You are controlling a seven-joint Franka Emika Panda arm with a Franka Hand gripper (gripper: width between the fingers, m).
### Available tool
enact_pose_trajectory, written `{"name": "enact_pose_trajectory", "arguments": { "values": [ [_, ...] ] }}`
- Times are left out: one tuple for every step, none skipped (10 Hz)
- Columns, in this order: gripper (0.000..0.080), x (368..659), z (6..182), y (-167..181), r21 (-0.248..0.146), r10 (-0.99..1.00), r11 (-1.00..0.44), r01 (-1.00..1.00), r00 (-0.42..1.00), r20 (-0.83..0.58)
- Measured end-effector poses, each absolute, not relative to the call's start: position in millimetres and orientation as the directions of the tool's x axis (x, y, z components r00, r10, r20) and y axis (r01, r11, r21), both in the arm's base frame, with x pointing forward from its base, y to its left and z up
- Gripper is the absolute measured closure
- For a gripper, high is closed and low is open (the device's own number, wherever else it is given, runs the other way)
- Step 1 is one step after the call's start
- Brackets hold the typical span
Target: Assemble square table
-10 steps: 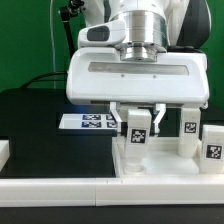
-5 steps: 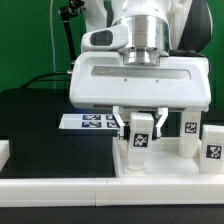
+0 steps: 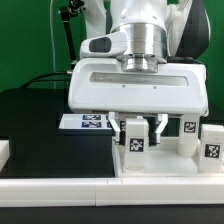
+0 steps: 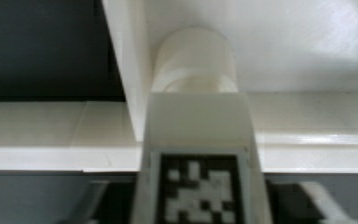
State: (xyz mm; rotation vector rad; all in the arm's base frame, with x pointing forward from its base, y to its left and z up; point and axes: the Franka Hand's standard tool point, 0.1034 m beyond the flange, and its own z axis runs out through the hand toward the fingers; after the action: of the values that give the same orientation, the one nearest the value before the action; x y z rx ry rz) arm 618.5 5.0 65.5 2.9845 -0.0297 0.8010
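Observation:
My gripper [image 3: 135, 128] is shut on a short white tagged leg [image 3: 135, 138] and holds it upright over the square table top [image 3: 150, 160], a white rimmed tray at the exterior view's right. The leg's lower end is at or just above the tray's surface near its corner; I cannot tell if it touches. In the wrist view the leg [image 4: 199, 110] runs straight out from between my fingers [image 4: 108, 198], its tag near the jaws, with the tray's rim [image 4: 69, 125] beyond it. Two more tagged legs [image 3: 189, 133] [image 3: 212, 145] stand on the tray's right part.
The marker board [image 3: 88, 121] lies on the black table behind the tray, to the exterior view's left of my gripper. A long white bar fence [image 3: 60, 184] runs along the front edge. A small white block [image 3: 4, 152] sits at the far left.
My gripper has lowered a little with the leg in it. The other legs and the tray have not moved.

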Motion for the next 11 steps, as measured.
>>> {"name": "enact_pose_trajectory", "arguments": {
  "values": [
    [0.0279,618.5,65.5,4.9,0.045,-0.005,-0.998,-0.032,0.866,0.501],
    [0.0279,618.5,65.5,4.9,0.045,-0.005,-0.998,-0.032,0.866,0.501],
    [0.0178,618.5,65.5,4.9,0.045,-0.005,-0.998,-0.032,0.866,0.501],
    [0.0178,618.5,65.5,4.9,0.045,-0.005,-0.998,-0.032,0.866,0.501],
    [0.0155,618.5,65.5,5.0,0.045,-0.005,-0.998,-0.032,0.866,0.501],
    [0.0151,618.4,65.5,5.0,0.045,-0.005,-0.998,-0.032,0.866,0.501],
    [0.0151,618.4,65.5,4.9,0.045,-0.005,-0.998,-0.032,0.866,0.501],
    [0.0150,618.5,65.5,4.9,0.045,-0.005,-0.998,-0.032,0.866,0.501],
    [0.0150,616.9,65.0,4.6,0.039,-0.011,-0.999,-0.035,0.874,0.485],
    [0.0150,611.6,67.5,5.2,0.018,-0.028,-0.999,-0.039,0.908,0.418],
    [0.0150,610.9,74.8,6.6,-0.008,-0.043,-0.999,-0.043,0.938,0.345]
  ]
}}
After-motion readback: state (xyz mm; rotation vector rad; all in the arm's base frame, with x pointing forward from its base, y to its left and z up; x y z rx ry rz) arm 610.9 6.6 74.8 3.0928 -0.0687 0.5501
